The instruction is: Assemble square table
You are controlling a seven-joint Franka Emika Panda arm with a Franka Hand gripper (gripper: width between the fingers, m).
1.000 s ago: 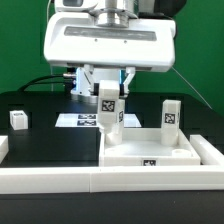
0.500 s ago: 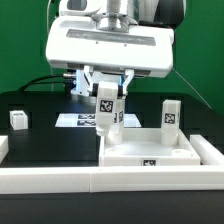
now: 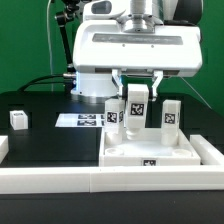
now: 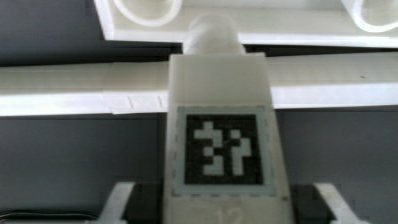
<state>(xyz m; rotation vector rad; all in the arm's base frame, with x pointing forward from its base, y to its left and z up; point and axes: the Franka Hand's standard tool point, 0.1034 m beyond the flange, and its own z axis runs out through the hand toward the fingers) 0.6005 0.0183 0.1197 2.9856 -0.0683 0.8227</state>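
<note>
Nearest, a long low white border wall is laid across the front of the black table. Just behind it, right of centre, the white tray-like tabletop is set flat, a black-and-white tag shown on its near edge. Over the near part of the tabletop one tagged white leg is held upright, clenched between the fingers of the gripper; whether its lower end touches the tray cannot be told. It is flanked by a left leg and a right leg, both upright at the tabletop's far corners. A loose leg is placed well apart at far left. The marker board lies flat between the loose leg and the left leg.
</note>
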